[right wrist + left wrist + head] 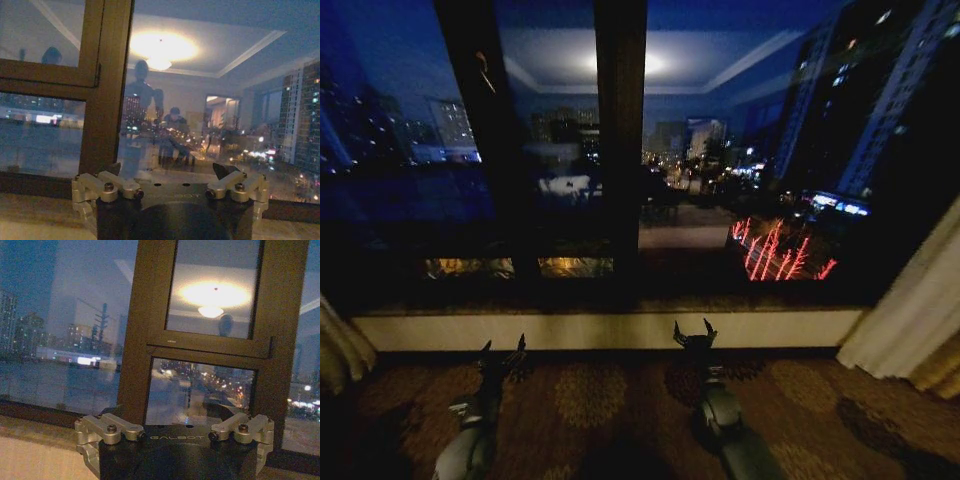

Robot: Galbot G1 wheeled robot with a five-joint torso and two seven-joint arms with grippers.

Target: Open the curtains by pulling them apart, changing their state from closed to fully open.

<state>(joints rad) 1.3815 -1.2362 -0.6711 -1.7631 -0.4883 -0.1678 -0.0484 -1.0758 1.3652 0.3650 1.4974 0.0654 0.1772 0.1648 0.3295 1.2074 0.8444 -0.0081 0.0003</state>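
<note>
The curtains are gathered at both sides of the window. One cream panel [908, 300] hangs bunched at the far right, the other [338, 350] at the far left edge. Between them the dark-framed window [620, 150] stands bare, showing the night city. My left gripper [505, 350] is held low before the sill, left of centre, open and holding nothing. My right gripper [693, 333] is at the same height near the centre, also open and holding nothing. The wrist views look past the spread jaws of the left gripper [172, 422] and the right gripper [167, 172] at the glass.
A pale stone sill [610, 328] runs under the window. A darker golden drape [942, 368] hangs behind the right panel. Patterned carpet [600, 400] covers the floor in front of me. The glass reflects a ceiling lamp [160, 50] and the room.
</note>
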